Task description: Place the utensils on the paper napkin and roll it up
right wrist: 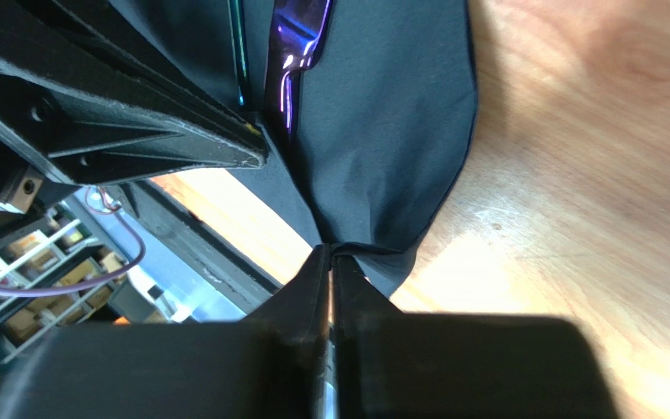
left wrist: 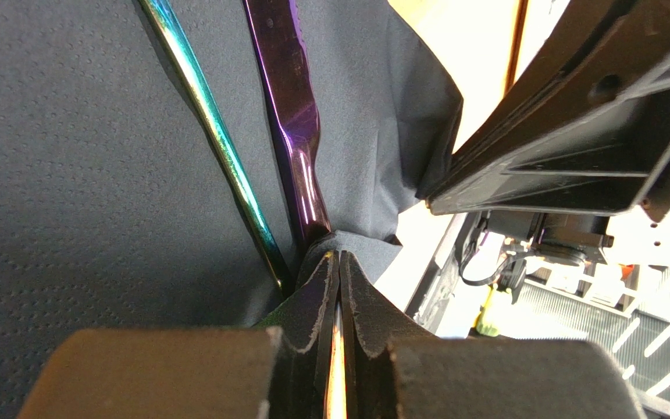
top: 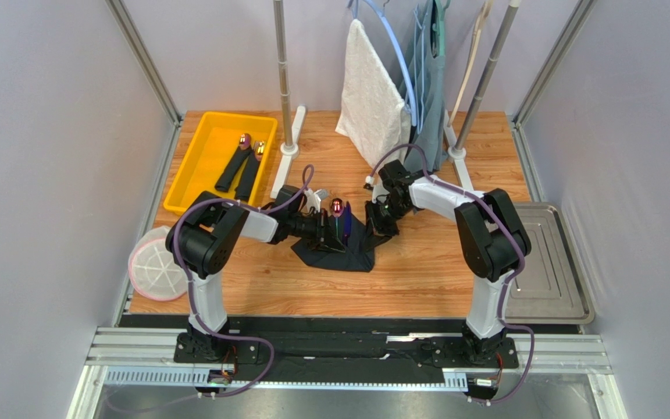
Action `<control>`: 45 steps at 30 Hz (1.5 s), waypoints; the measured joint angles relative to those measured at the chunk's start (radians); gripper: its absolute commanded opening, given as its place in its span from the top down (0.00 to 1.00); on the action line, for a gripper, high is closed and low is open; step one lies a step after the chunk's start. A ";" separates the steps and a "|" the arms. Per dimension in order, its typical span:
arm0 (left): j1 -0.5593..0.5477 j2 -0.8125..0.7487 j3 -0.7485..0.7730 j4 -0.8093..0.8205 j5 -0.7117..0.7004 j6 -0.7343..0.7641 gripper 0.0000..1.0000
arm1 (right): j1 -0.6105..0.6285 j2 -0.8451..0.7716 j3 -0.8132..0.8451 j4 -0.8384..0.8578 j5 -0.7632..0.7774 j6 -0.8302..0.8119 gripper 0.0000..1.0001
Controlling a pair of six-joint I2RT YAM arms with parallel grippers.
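Here the napkin (top: 340, 253) lies in the middle of the bench (top: 251, 288), caught between the two hands. The left hand (top: 324, 230) is near its middle and the right hand (top: 379, 225) at its right edge, both low over the wood. The left hand's fingers are pressed together on a bunched fold of the napkin, just where the near ends of the cutlery (top: 338, 213) meet its tips. The right hand is likewise closed, pinching a corner of the sheet, which puckers into creases at the tips.

The napkin is thin, matte black and faintly dimpled, creased and drawn up toward both grips. The cutlery rests on it between the hands. One piece is a glossy purple handle and the other a thinner one with a green-gold-blue sheen. They lie close side by side and converge toward the left hand. A shiny purple-gold head shows at their far end.

A yellow bin (top: 192, 170) sits at the far left corner of the bench, holding two dark strips (top: 238, 170) with shiny heads. A white towel (top: 369, 96) hangs from a rack at the far edge, with a grey-blue garment (top: 430, 87) just beside it. A grey metal tray (top: 548, 279) lies off the right edge.
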 measured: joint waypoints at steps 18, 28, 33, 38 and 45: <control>0.000 0.003 0.000 0.007 0.001 -0.001 0.92 | -0.016 0.005 0.016 -0.099 0.236 -0.068 0.55; 0.000 0.004 0.000 0.008 0.001 -0.001 0.93 | -0.071 0.037 0.012 -0.083 0.077 -0.057 1.00; 0.000 0.004 0.000 0.008 0.001 -0.001 0.94 | -0.076 0.023 0.004 -0.025 -0.069 -0.006 1.00; 0.000 0.004 0.000 0.008 0.001 -0.001 0.94 | -0.055 0.018 0.004 0.043 -0.171 0.066 1.00; 0.000 0.004 0.000 0.008 0.001 -0.001 0.94 | -0.003 0.018 0.004 0.163 -0.261 0.186 1.00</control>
